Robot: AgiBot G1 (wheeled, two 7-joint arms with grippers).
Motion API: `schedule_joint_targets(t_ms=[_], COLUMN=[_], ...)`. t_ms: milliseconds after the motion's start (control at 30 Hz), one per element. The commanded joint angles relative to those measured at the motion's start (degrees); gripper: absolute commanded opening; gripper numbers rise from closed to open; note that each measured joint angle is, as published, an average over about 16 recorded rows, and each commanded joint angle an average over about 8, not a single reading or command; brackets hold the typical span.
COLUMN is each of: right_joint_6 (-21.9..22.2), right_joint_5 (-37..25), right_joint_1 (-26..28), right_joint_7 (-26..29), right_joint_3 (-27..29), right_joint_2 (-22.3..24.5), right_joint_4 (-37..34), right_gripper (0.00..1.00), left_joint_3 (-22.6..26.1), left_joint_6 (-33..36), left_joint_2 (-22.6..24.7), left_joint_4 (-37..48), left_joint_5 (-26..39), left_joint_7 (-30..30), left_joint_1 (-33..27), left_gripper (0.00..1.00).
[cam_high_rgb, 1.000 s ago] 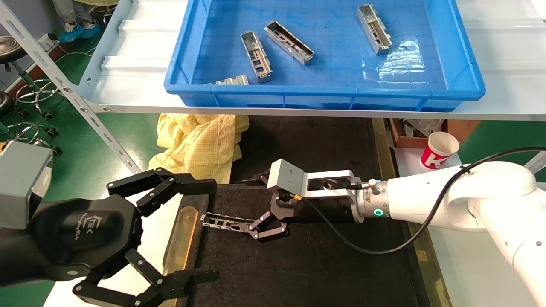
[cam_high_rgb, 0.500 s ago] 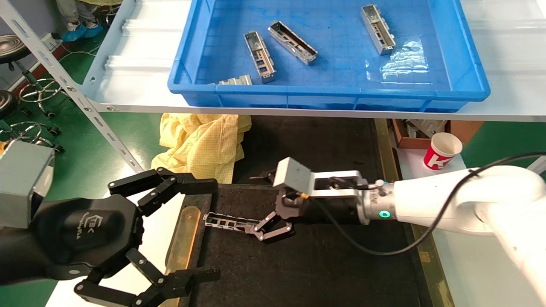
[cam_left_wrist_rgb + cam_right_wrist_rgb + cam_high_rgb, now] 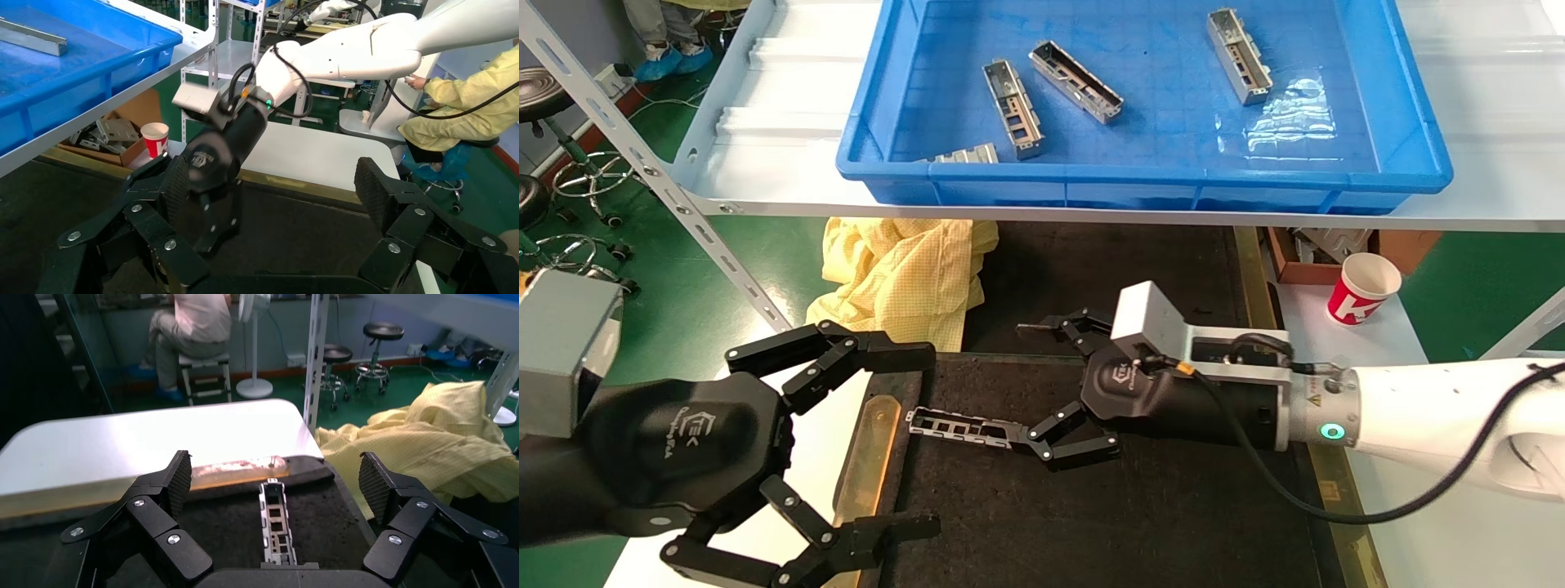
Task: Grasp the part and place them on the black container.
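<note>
A part (image 3: 960, 429), a slim silver channel with rectangular cutouts, lies flat on the black container (image 3: 1132, 523) near its left edge. My right gripper (image 3: 1050, 384) is open and empty just right of the part's right end, its lower finger close to it. In the right wrist view the part (image 3: 275, 533) lies between the spread fingers of the right gripper (image 3: 275, 478), on the black container (image 3: 202, 533). My left gripper (image 3: 907, 441) is open and empty at the tray's left edge; it also shows in the left wrist view (image 3: 269, 190).
A blue bin (image 3: 1173, 175) on the shelf above holds several more parts (image 3: 1012, 106). A brass strip (image 3: 866, 457) runs along the tray's right side. A yellow cloth (image 3: 903, 269) lies behind the tray. A red-and-white paper cup (image 3: 1363, 287) stands at the right.
My right gripper has drawn back to the right, away from the part, with its jaws open. The part has stayed in place on the tray. The left arm has not moved.
</note>
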Motion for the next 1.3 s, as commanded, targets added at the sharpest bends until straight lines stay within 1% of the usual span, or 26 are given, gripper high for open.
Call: schedule_joint_targets(t_ms=[33, 1300], right_joint_6=[-0.49, -9.52], right_joint_5=[0.22, 4.26], right_joint_1=[-0.99, -19.23], right_joint_7=[1.21, 23.70], right_joint_3=[1.50, 29.23], right_joint_2=[1.36, 26.46], right_joint_4=[1.95, 38.05], right_gripper=[1.00, 1.00], left_joint_3=[0.00, 0.01], left_joint_6=[0.00, -0.01], left_joint_2=[0.00, -0.01], left_joint_4=[0.00, 0.00], left_joint_5=[0.00, -0.01], left_joint_7=[0.00, 0.01], left_joint_1=[0.00, 0.00], left_gripper=[1.00, 1.00])
